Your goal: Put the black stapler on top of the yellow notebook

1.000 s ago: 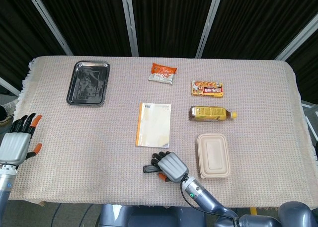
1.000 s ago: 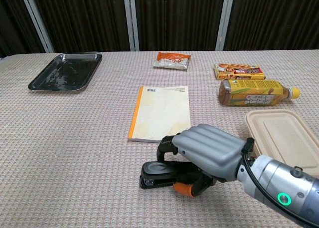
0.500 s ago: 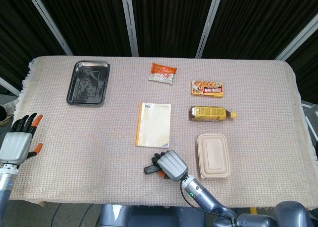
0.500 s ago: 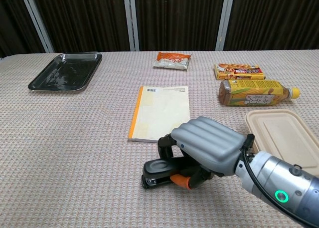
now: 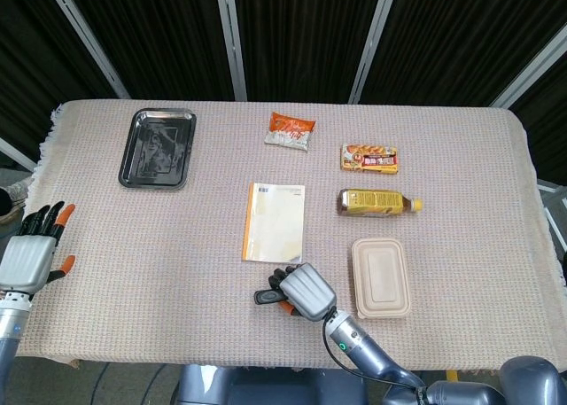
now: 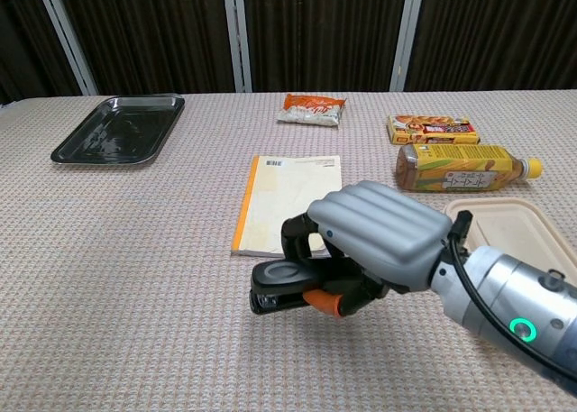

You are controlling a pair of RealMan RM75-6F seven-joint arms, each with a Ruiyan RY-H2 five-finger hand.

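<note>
My right hand [image 6: 379,241] grips the black stapler [image 6: 278,284], lifted a little off the tablecloth just in front of the near edge of the yellow notebook [image 6: 290,203]. In the head view the same right hand [image 5: 304,292] holds the stapler [image 5: 264,296] below the notebook [image 5: 275,221], whose pale cover has an orange spine on the left. The stapler's front end sticks out to the left of the fingers. My left hand [image 5: 31,253] hovers at the table's left edge with its fingers spread and nothing in it.
A beige lidded food box [image 5: 380,276] lies right of my right hand. Behind it are a tea bottle [image 5: 376,202] on its side and a snack box [image 5: 368,159]. An orange snack bag [image 5: 291,130] and a black tray [image 5: 159,147] sit further back.
My right hand has risen off the cloth with the stapler and moved slightly towards the notebook. The left hand has not moved.
</note>
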